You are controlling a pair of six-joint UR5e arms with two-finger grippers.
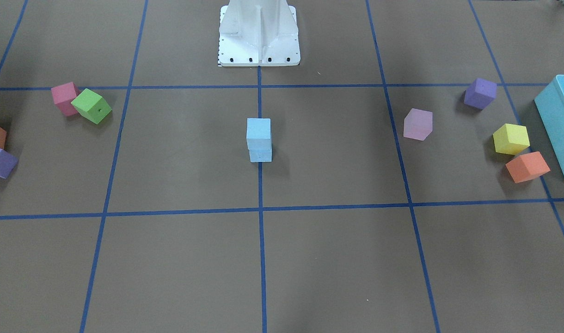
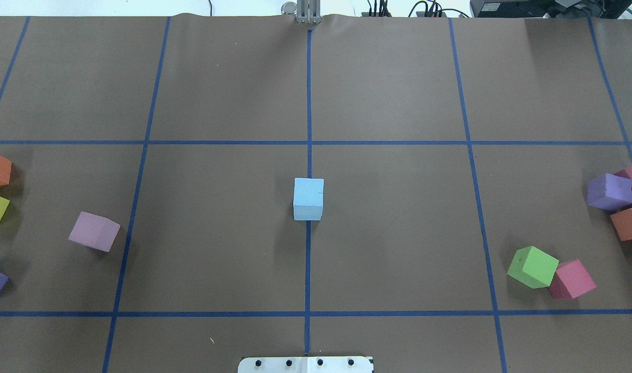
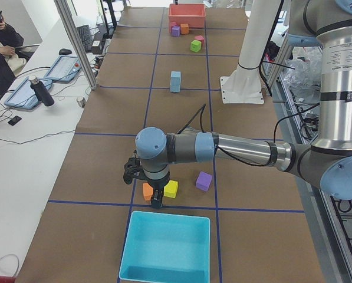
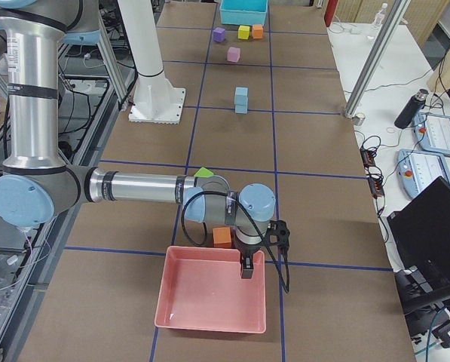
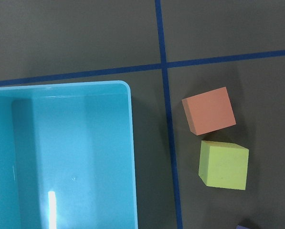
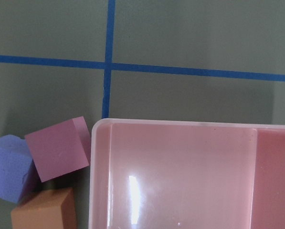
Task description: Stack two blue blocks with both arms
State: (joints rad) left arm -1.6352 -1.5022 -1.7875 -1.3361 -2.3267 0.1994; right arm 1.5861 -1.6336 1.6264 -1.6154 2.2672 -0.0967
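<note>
The two pale blue blocks stand stacked at the table's centre on the blue middle line, the upper block (image 1: pixel 259 129) on the lower block (image 1: pixel 260 155). From overhead the stack (image 2: pixel 309 197) shows as one cube. No arm is near it. My left gripper (image 3: pixel 157 203) hangs at the table's left end, over the turquoise box's edge beside the orange and yellow cubes. My right gripper (image 4: pixel 247 269) hangs at the right end over the pink tray's rim. Both show only in the side views, so I cannot tell whether they are open or shut.
A turquoise box (image 5: pixel 61 152) lies by an orange cube (image 5: pixel 209 110) and a yellow cube (image 5: pixel 223 166). A pink tray (image 6: pixel 190 171) lies by magenta (image 6: pixel 56 148), purple (image 6: pixel 8 167) and orange cubes. Green (image 2: pixel 532 266) and pink (image 2: pixel 572 280) cubes sit right, a lilac cube (image 2: pixel 94 231) left.
</note>
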